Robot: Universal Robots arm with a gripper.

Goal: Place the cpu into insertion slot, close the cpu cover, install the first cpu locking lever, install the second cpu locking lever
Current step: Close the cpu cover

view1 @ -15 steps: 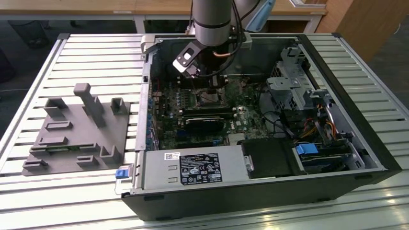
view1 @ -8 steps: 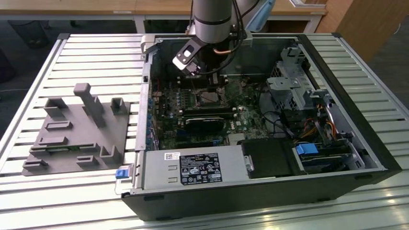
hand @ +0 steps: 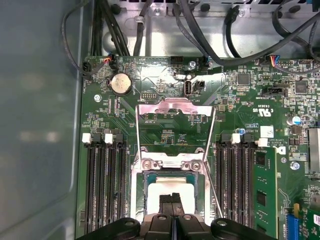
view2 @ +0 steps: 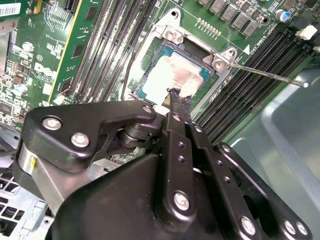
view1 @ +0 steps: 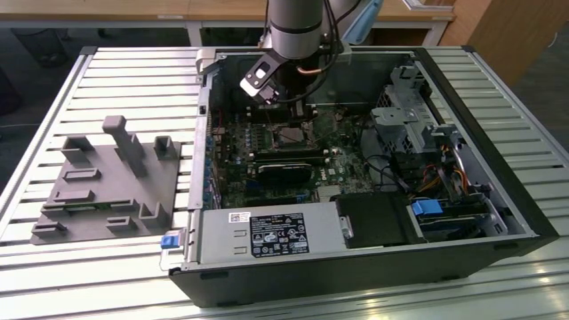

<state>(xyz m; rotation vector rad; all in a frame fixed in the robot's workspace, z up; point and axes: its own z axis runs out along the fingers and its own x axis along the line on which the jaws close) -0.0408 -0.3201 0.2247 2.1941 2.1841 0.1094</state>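
Already shows the cpu (view2: 170,75) seated in the insertion slot (view2: 186,46), just under the closed pincer (view2: 176,96), yet leaves the cpu cover (hand: 175,107) swung open and a locking lever (view2: 265,75) unlatched, apparently with three steps undone.

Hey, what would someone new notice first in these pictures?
The robot arm reaches down into the open computer case on the slatted table. In the first wrist view, its black jaws stand closed together right over the silvery chip lying on the green circuit board, with the metal cover flipped open.
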